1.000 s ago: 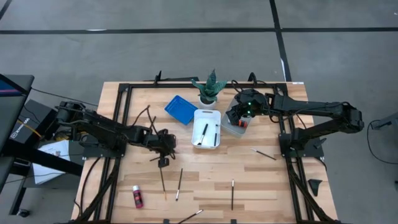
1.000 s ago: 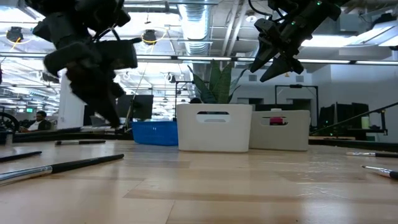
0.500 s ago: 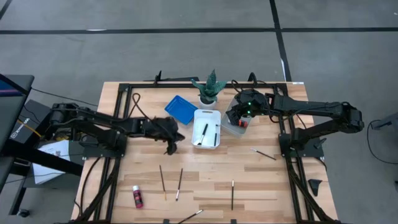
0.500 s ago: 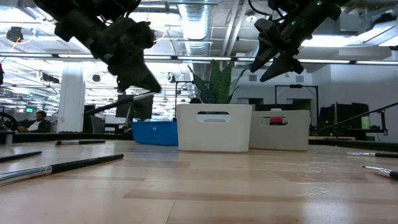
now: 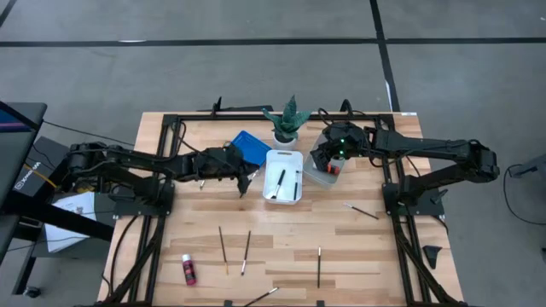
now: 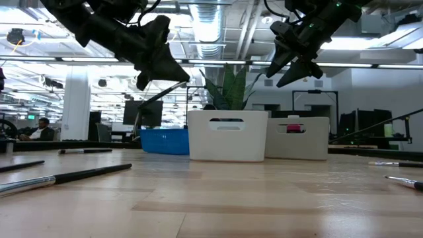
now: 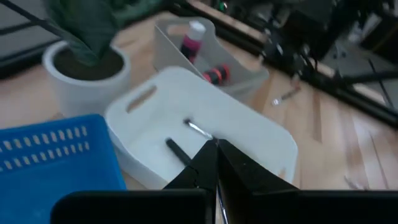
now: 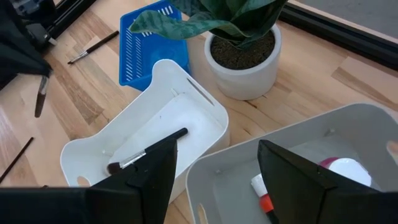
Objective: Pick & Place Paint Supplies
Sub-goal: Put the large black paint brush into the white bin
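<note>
High view: plant [image 5: 287, 120] behind white tray [image 5: 284, 159]

even, diffuse overhead light; soft shadows on the table [image 5: 281, 230]. ceiling lights [image 6: 158, 39] glare in the low view, silhouetting both arms. left wrist view appears slightly blurred.

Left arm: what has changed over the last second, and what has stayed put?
The left pincer, shut on a paintbrush, lifted it from the table's left middle and carried it toward the white tray; it now hangs just left of that tray. The right pincer stays open above the grey tray. The loose brushes and the bottle lie unmoved.
</note>
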Action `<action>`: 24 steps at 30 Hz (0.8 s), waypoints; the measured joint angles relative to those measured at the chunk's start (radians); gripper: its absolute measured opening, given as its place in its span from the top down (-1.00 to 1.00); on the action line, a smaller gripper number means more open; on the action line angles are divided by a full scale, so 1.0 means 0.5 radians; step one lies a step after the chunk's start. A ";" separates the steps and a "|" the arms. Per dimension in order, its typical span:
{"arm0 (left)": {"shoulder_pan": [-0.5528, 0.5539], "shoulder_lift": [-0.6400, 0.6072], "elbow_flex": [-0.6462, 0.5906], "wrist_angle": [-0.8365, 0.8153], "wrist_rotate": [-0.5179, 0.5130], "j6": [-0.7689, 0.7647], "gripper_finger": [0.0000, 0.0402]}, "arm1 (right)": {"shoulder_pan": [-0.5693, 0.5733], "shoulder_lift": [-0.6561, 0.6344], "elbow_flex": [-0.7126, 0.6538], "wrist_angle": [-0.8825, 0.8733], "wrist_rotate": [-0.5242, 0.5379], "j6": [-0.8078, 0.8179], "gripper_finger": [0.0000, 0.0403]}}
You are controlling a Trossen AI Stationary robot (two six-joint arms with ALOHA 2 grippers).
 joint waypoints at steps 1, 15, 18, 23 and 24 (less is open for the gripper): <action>0.008 0.002 0.000 0.029 -0.016 -0.011 1.00 | -0.001 0.000 0.000 0.000 0.001 -0.001 -0.10; 0.023 0.313 0.023 0.708 -0.270 -0.353 1.00 | -0.011 0.000 0.000 0.023 0.031 -0.036 -0.10; 0.023 0.438 0.107 0.790 -0.343 -0.420 1.00 | -0.011 0.000 0.000 0.021 0.031 -0.036 -0.10; 0.023 0.644 0.304 0.805 -0.345 -0.408 1.00 | -0.011 0.000 0.000 0.014 0.031 -0.037 -0.10; 0.023 0.681 0.342 0.803 -0.343 -0.375 1.00 | -0.011 0.000 0.000 0.014 0.031 -0.037 -0.10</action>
